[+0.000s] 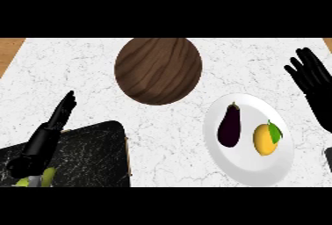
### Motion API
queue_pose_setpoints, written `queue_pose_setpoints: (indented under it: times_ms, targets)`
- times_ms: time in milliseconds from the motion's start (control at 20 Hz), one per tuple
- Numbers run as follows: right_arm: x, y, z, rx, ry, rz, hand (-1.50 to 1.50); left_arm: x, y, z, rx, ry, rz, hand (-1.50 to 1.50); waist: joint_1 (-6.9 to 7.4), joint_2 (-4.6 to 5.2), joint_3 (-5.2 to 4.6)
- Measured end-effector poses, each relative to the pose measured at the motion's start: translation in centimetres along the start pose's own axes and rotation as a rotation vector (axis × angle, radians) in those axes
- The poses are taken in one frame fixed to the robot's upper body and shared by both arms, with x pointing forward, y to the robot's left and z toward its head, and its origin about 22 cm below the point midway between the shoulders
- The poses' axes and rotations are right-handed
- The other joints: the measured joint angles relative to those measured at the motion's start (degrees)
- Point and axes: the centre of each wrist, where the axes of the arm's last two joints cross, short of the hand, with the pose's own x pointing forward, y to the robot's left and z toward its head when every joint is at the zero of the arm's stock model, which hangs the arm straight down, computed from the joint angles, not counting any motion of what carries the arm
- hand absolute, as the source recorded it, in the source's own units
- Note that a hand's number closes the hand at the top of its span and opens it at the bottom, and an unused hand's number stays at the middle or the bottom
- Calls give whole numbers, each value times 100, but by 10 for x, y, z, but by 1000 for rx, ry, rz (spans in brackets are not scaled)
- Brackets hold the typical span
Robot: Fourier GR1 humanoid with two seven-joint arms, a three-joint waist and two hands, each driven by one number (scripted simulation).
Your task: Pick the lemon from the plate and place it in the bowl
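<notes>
lemon (266, 139): on white plate (250, 169) beside eggplant (229, 125), near desk right edge | wooden bowl (158, 70): desk far edge | right hand (312, 75): fingers straight, empty | left hand (59, 113): fingers straight, empty

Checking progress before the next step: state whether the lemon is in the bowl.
Out. The lemon lies on the white plate beside the eggplant.

The right hand (312, 81) runs off the right edge, its forearm only partly seen. A dark object (329, 159) at the right edge shows just a sliver, too little to name. Near left, the black slab (91, 154) is cut by the lower edge, and the left hand's (48, 132) wrist covers part of it.
</notes>
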Motion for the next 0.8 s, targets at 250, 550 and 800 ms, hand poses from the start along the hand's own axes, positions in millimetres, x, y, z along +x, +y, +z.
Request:
queue_pose_setpoints:
  times_ms: [250, 550, 800]
  targets:
    - [1, -2, 17, -236, 9, 200, 150, -4, -23, -2, -11, 67, 148, 0, -313, -205, -50]
    - [-16, -39, 57, -717, 96, 463, -150, -7, -45, 2, -13, 137, 323, 0, -838, -288, -100]
    - [-36, 14, 81, -760, 41, 623, -150, 4, -60, -10, -75, 144, 409, 0, -592, -277, -90]
